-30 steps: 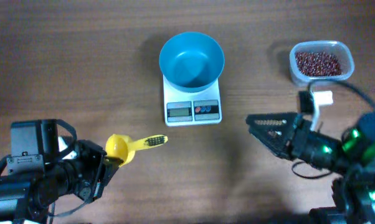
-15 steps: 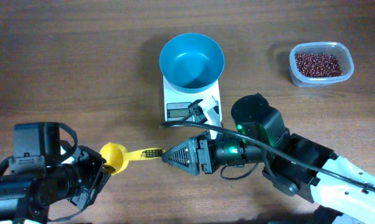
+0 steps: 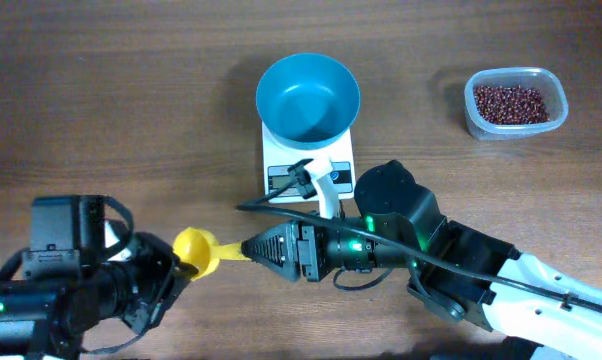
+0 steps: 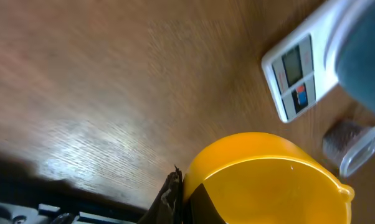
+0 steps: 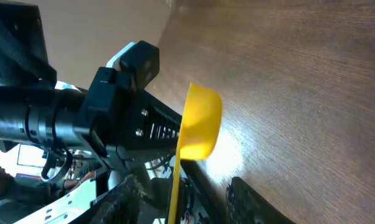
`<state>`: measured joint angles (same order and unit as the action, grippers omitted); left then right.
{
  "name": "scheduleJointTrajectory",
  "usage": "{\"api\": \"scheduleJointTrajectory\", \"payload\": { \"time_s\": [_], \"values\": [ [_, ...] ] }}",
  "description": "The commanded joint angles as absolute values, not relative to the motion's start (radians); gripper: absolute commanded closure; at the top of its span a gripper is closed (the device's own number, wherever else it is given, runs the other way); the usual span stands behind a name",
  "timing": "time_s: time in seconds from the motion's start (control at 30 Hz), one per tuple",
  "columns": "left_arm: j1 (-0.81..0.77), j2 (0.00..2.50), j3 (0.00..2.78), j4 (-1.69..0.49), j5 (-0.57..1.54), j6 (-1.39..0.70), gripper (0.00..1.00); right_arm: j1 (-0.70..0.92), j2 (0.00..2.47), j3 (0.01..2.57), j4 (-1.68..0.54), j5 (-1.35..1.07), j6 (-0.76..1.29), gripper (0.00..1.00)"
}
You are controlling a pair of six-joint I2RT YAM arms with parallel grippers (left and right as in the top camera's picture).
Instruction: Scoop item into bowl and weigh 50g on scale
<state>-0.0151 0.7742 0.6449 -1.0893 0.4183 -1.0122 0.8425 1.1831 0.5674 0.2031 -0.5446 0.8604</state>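
The teal bowl (image 3: pixel 308 95) stands empty on the white scale (image 3: pixel 309 178) at the back middle. The dark red beans (image 3: pixel 513 100) lie in a clear tub at the back right. My left gripper (image 3: pixel 176 265) is shut on the cup of a yellow scoop (image 3: pixel 193 243) at the front left. In the left wrist view one finger (image 4: pixel 172 193) presses the scoop's rim (image 4: pixel 262 180). My right gripper (image 3: pixel 249 247) is open, its fingers either side of the scoop's handle (image 5: pixel 175 186). The scoop is empty.
The clear tub (image 3: pixel 514 120) stands far right of the scale. The right arm (image 3: pixel 411 250) stretches across the table's front, just below the scale. The left arm's black body (image 5: pixel 81 118) fills the front left.
The right arm swung from the right side across to the left and brought its open fingers around the scoop's handle. The left gripper shifted the scoop slightly down and right.
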Motion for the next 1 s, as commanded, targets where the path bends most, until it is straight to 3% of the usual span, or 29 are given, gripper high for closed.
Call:
{"api": "scheduleJointTrajectory", "payload": {
  "time_s": [0.0, 0.23, 0.53, 0.97],
  "values": [
    [-0.104, 0.771, 0.639, -1.029, 0.422, -1.001, 1.0, 0.852, 1.188, 0.586, 0.206, -0.522, 0.854, 0.55],
    [-0.166, 0.784, 0.639, -1.007, 0.369, -1.167, 1.0, 0.852, 1.188, 0.586, 0.205, -0.523, 0.854, 0.63],
    [-0.196, 0.987, 0.639, -0.963, 0.374, -1.166, 1.0, 0.852, 1.198, 0.586, 0.158, -0.537, 0.854, 0.66],
    [-0.271, 0.989, 0.639, -0.905, 0.36, -1.11, 1.0, 0.852, 1.238, 0.586, 0.146, -0.529, 0.846, 0.75]
  ]
}}
